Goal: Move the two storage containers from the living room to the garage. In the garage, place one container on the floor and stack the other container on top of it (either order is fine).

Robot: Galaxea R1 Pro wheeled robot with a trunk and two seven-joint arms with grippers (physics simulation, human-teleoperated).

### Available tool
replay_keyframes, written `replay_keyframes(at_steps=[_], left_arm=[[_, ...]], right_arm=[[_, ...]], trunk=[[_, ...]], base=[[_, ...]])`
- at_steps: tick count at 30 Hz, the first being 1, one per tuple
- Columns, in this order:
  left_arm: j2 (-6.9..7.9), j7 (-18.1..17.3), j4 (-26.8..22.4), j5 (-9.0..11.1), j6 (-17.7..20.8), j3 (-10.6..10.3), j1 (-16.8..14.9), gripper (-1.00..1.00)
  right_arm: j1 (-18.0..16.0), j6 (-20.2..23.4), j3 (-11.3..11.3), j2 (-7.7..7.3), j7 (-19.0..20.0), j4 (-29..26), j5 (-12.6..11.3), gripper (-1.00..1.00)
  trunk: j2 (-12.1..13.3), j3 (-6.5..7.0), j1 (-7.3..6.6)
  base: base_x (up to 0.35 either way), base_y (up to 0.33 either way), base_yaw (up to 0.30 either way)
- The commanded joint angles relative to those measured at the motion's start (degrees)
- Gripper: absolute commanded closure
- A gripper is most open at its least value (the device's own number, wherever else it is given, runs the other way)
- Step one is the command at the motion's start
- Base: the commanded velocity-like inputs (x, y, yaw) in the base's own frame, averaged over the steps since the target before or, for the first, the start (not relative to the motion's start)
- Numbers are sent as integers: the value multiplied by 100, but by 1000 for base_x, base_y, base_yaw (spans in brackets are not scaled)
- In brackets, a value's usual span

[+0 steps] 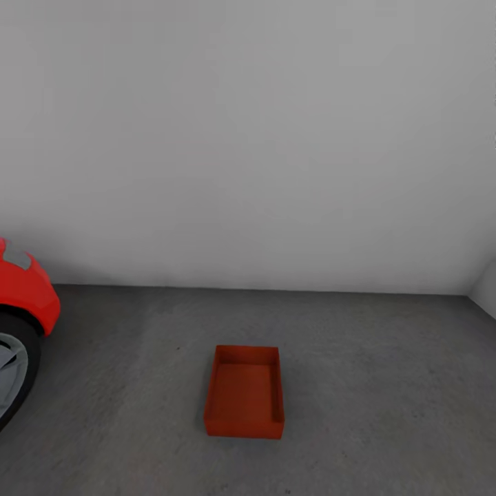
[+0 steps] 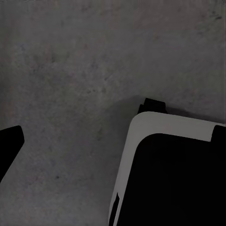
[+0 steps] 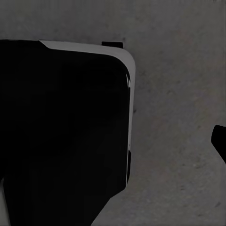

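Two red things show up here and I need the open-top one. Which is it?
The storage container, a low rectangular box on the concrete floor; the red car stands far left.

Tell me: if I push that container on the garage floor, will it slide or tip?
The container is low and flat-bottomed, so it should probably slide, not tip. The floor looks rough, so it may drag. Thin walls might flex if pinched.

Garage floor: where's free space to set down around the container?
Bare floor lies right of the storage container up to the corner wall, and behind it to the back wall. Left is tighter: the red car and wheel crowd that edge.
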Motion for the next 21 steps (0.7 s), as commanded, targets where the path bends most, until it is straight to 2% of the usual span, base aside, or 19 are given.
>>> replay_keyframes(at_steps=[1, 21], left_arm=[[-1, 4, 6, 31, -19, 1, -4, -100], [-1, 4, 2, 31, -19, -2, -4, -100]], right_arm=[[-7, -32, 42, 1, 27, 18, -60, -100], [-7, -25, 42, 10, 27, 18, -51, -100]], trunk=[[-4, 4, 0], [-4, 192, 0]], base=[[0, 0, 0], [0, 0, 0]])
